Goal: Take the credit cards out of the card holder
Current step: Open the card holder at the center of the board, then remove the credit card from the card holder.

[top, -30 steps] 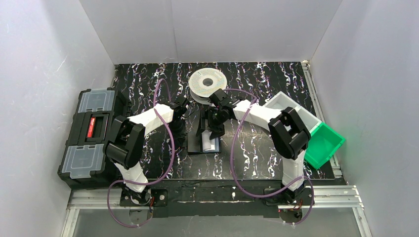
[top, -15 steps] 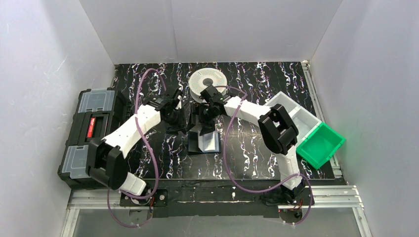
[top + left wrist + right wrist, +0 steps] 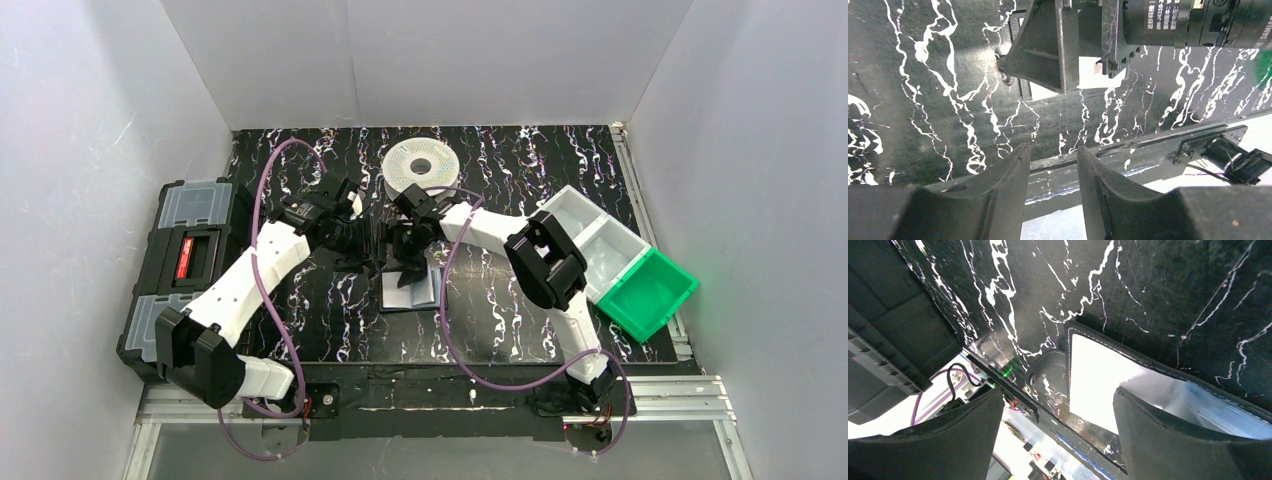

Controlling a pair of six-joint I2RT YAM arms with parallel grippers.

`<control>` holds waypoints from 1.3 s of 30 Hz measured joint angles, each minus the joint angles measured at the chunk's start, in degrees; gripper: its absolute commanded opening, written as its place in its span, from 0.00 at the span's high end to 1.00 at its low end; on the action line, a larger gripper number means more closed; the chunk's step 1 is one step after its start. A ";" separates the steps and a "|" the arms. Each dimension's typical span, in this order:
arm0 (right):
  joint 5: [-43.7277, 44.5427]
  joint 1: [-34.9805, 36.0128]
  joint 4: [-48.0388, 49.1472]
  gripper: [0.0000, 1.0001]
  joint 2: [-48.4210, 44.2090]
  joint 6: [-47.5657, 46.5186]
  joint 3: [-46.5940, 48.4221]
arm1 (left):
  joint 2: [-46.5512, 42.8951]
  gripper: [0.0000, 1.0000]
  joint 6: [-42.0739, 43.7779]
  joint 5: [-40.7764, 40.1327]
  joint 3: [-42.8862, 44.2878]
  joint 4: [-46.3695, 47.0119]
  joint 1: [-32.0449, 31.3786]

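**Both pincers apart at the open card holder**

Left gripper (image 3: pixel 1053 165): fingers (image 3: pixel 1007 175) parted with a clear gap and nothing between them. Marbled black table (image 3: pixel 923 100) lies beneath. In the top view it sits at mid-frame, just left of the holder. Its arm stretches diagonally up from the lower left.

Right gripper (image 3: pixel 1058 410): fingers spread wide, nothing clamped. It hangs over the card holder (image 3: pixel 1098 375), tips pointing down at the holder's upper part. Its arm rises from the lower right, then folds back leftward at the elbow.

Card holder: lies open and flat at the centre of the table. Black stitched rim, side tab (image 3: pixel 1045 365), inside glared white with bluish-grey toward the right.

Credit cards: cannot be told from the glare.

Writing: white lettering on the black motor housing (image 3: pixel 1168 15), top right of the left wrist view, is cut off and not legible. The black toolbox (image 3: pixel 185 300) at the left edge carries a red label (image 3: pixel 183 258), too small to read.
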 measured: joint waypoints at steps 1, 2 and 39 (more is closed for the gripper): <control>0.00 -0.15 -0.02 0.12 -0.02 0.07 0.22 | 0.02 0.62 -0.15 0.57 0.00 0.07 -0.02; 0.00 -0.35 0.02 0.11 -0.07 0.07 0.37 | 0.09 0.63 -0.35 1.11 0.00 0.13 -0.02; 7.78 -19.21 3.10 0.17 -26.80 -1.97 -30.21 | 39.17 0.52 3.80 -16.72 27.54 -0.50 -18.36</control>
